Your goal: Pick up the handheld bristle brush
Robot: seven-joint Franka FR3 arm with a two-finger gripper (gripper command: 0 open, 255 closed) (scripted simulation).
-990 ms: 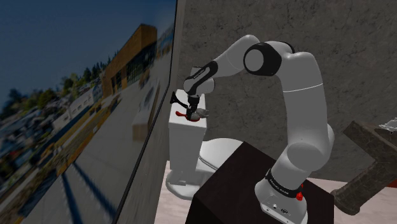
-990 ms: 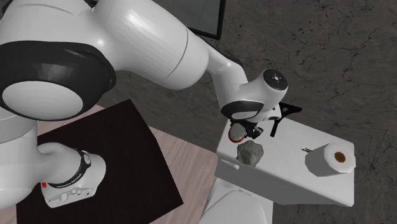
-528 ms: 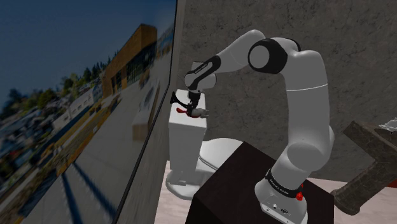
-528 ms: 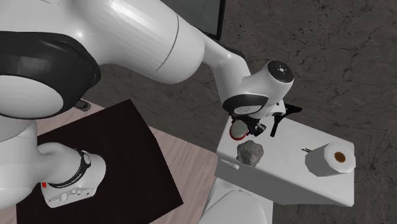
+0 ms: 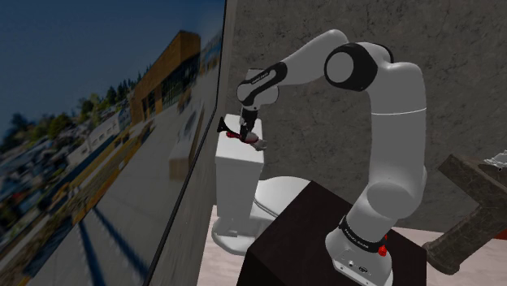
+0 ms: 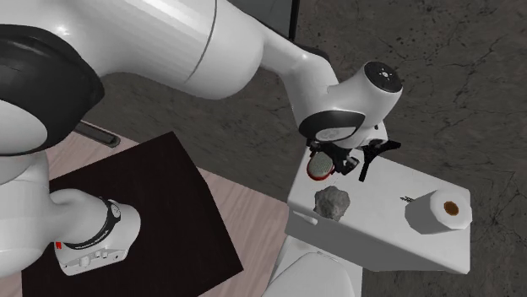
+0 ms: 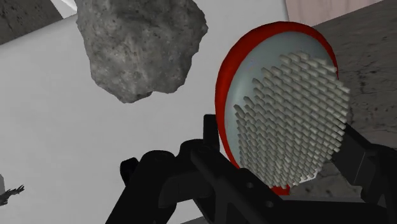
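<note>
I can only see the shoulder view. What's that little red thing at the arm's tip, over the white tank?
Observer: A round brush with a red rim and pale bristles, clasped in the claw.
Operator: Is anything lying on the tank?
Observer: Yes, a rough grey rock sits on the tank lid, near the brush but apart from it.
Operator: Anything else up there?
Observer: A white roll with a brown core stands at the lid's end, toward the second exterior view's right.
</note>
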